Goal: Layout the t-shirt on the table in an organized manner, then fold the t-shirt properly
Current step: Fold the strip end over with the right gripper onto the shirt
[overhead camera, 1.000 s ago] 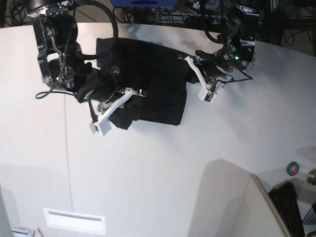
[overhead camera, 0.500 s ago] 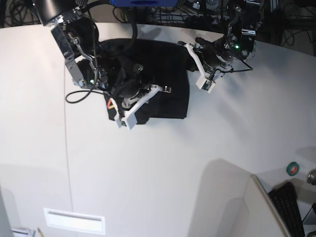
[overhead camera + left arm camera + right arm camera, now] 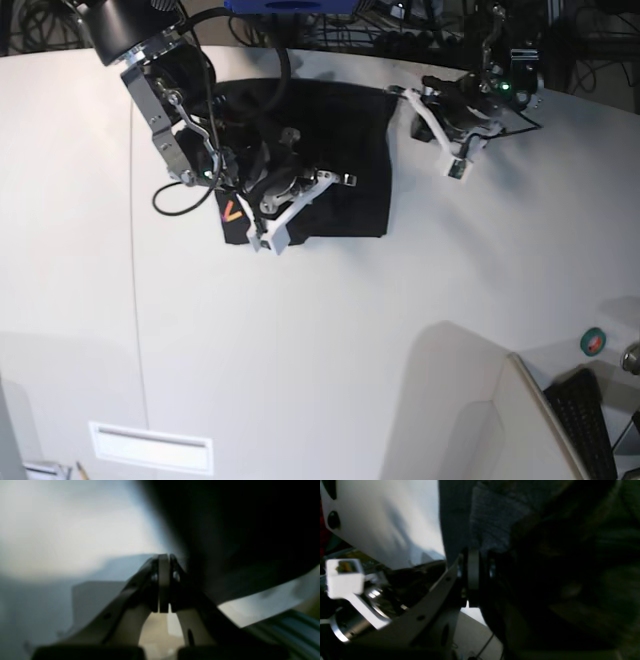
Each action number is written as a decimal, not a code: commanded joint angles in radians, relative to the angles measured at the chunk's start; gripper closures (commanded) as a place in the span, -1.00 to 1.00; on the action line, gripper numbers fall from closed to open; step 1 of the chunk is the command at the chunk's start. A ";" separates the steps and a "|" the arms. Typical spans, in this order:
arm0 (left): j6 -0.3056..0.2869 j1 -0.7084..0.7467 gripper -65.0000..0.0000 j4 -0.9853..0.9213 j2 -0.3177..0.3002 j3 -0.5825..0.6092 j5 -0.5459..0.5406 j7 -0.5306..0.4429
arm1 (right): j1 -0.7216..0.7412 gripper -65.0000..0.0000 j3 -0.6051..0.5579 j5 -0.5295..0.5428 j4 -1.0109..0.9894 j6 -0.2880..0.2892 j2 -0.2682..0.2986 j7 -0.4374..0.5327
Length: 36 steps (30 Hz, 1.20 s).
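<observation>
In the left wrist view, the left gripper point(image 3: 163, 580) had its two jaws pressed tight together with nothing between them. The picture was blurry. The black t-shirt point(image 3: 237, 537) filled the upper right, just beside the jaw tips. The pale table point(image 3: 62, 530) showed on the left.

In the right wrist view, the right gripper point(image 3: 473, 575) was nearly closed, and its jaws pinched a fold of the t-shirt point(image 3: 492, 525). The dark cloth covered most of the right side. The table point(image 3: 387, 522) was bright at the upper left. A white block point(image 3: 343, 577) on the other arm sat at the left edge.

In the base view, the t-shirt point(image 3: 340, 150) lay on the table point(image 3: 330, 350) near the far edge, as a dark, roughly square shape. A small bit of bright print point(image 3: 233, 211) showed at its lower left corner. The right gripper point(image 3: 345, 179) was over the shirt, on the picture's left side. The left gripper point(image 3: 393, 92) was at the shirt's top right corner. A thin dark seam point(image 3: 135, 300) ran down the table. A keyboard point(image 3: 590, 420) sat at the bottom right.
</observation>
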 commanded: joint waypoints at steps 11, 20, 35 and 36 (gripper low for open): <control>-0.098 0.064 1.00 0.138 -0.001 -0.522 -0.015 -0.019 | 0.053 0.27 -0.124 0.007 0.102 0.002 0.034 0.001; -0.273 -0.066 1.00 -0.054 -0.011 -0.885 -0.015 0.120 | 0.039 1.00 -0.027 0.007 0.332 0.001 0.192 0.007; -0.273 -0.080 1.00 -0.072 -0.011 -0.919 -0.012 0.147 | 0.042 1.00 -0.025 -0.244 0.094 0.007 0.214 0.008; -0.273 -0.080 1.00 -0.072 -0.011 -0.907 -0.012 0.147 | 0.042 1.00 -0.047 -0.248 0.094 0.007 0.214 0.008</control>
